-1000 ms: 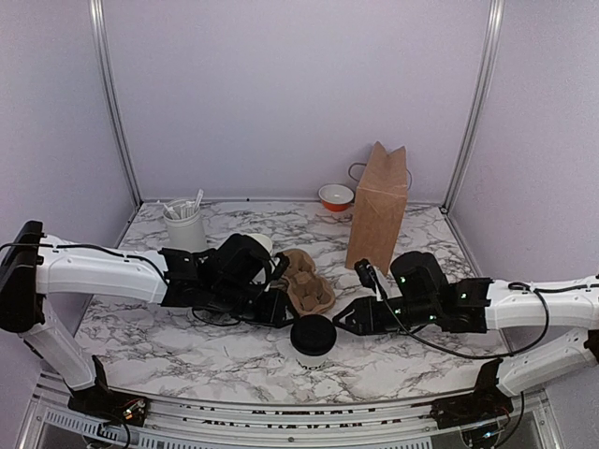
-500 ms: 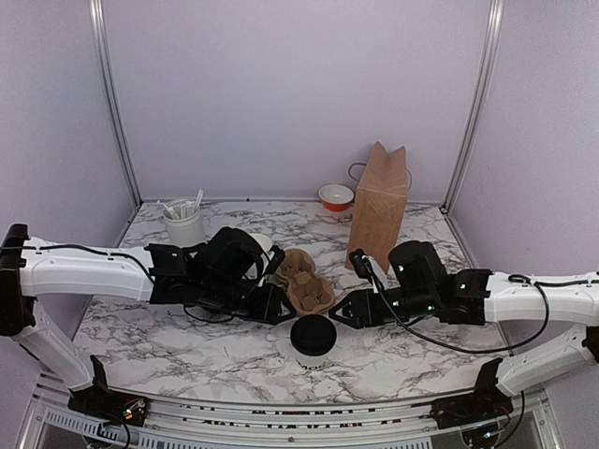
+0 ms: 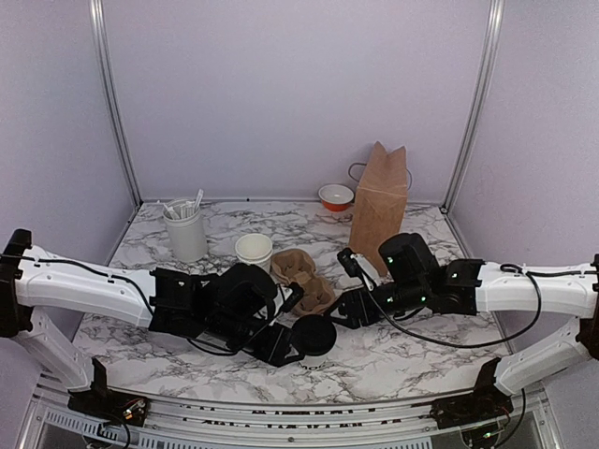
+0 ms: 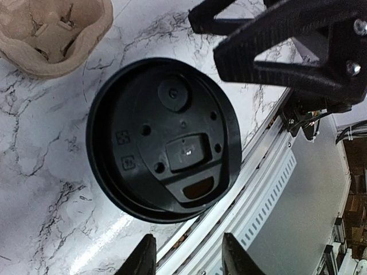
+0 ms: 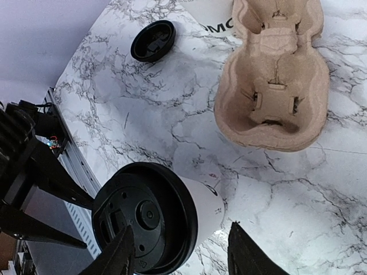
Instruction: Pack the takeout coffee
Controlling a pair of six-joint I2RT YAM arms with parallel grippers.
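Note:
The takeout coffee (image 3: 314, 337), a white cup with a black lid, stands near the table's front edge. In the left wrist view its lid (image 4: 163, 137) sits just beyond my open, empty left gripper (image 4: 186, 260). In the top view the left gripper (image 3: 290, 348) is at the cup's left side. My right gripper (image 3: 348, 311) is close on the cup's right. In the right wrist view the cup (image 5: 206, 209) lies just ahead of the open, empty right gripper (image 5: 183, 255). Neither gripper touches the cup.
A brown pulp cup carrier (image 3: 301, 276) lies just behind the coffee. A lidless white cup (image 3: 254, 251) and a utensil holder (image 3: 185, 232) stand further left. A loose black lid (image 5: 153, 40) lies near them. A paper bag (image 3: 379, 206) and an orange bowl (image 3: 336, 196) stand at the back right.
My left gripper has moved forward to the coffee's left side, uncovering the lidless cup. My right gripper has shifted left toward the coffee. The cup has not moved.

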